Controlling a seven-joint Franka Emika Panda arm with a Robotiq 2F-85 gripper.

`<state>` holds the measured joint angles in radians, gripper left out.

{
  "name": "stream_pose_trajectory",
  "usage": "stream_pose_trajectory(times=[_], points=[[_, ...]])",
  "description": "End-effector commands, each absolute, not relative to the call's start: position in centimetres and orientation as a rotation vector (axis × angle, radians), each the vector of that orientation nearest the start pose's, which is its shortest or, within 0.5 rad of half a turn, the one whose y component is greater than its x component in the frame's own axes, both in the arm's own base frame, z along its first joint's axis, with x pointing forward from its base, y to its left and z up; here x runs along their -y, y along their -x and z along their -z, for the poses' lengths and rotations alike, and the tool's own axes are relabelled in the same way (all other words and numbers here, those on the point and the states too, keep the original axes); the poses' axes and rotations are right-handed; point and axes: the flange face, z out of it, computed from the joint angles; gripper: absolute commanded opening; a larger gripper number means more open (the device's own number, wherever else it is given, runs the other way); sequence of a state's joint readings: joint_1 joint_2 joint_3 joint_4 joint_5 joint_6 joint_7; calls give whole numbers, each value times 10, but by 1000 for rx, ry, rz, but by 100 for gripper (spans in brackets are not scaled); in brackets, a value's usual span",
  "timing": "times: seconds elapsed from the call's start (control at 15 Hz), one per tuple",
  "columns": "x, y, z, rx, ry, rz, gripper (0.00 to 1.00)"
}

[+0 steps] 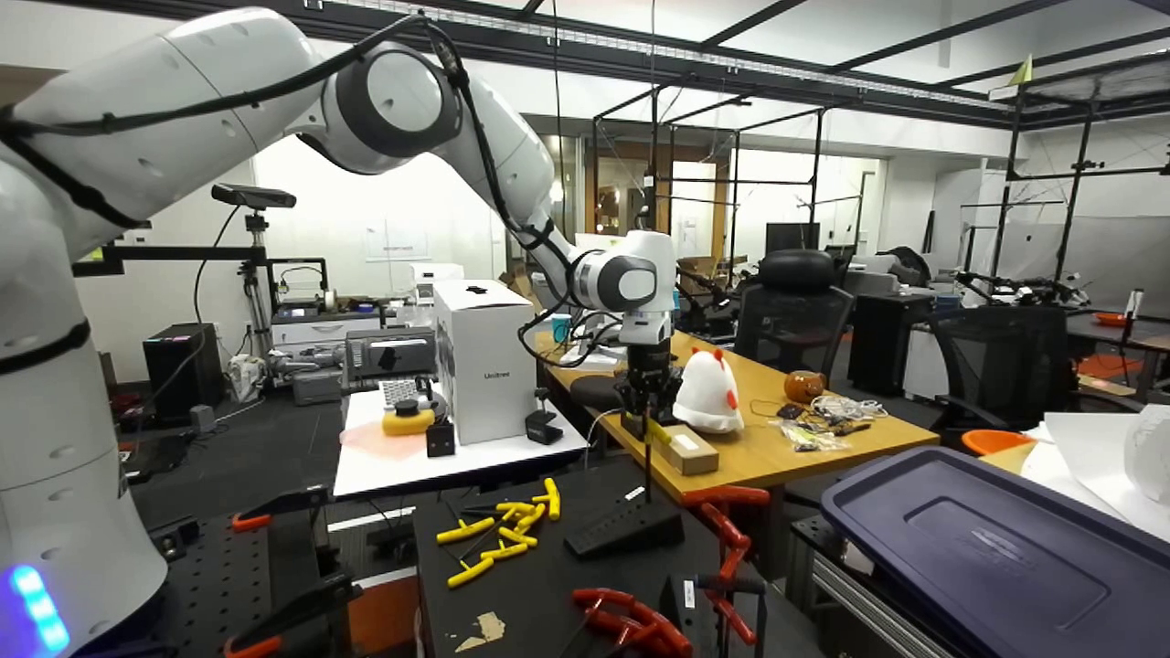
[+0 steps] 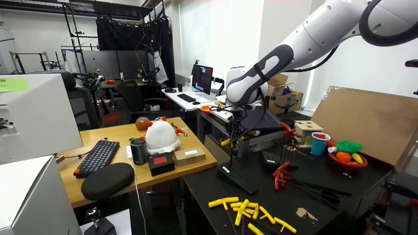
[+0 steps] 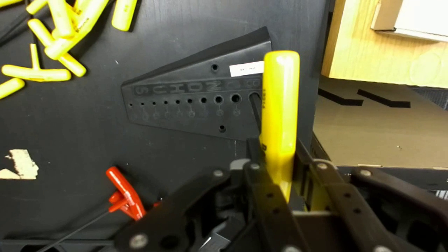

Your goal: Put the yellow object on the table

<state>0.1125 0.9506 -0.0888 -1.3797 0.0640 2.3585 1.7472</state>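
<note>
While the yellow T-handle key (image 3: 281, 87) is clasped by its handle in the gripper (image 3: 279, 150), its nearly upright shaft (image 3: 256, 110) reaches the end hole of the black stand (image 3: 196, 92), which sits on the surface (image 3: 80, 126) near the edge facing the wooden desk (image 3: 367, 59). Loose yellow keys (image 1: 528, 521) lie by the surface's far left corner in an exterior view, and red-handled keys (image 3: 127, 190) lie farther to the right.
</note>
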Motion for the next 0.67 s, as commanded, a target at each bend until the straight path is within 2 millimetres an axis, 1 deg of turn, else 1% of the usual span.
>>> stream_pose_trajectory(times=[0.0,0.33,0.6], points=[[-34,-726,-148,-2355,2039,46,6],[-42,-726,-159,-2316,2100,64,6],[-48,-726,-166,-2306,2115,65,6]])
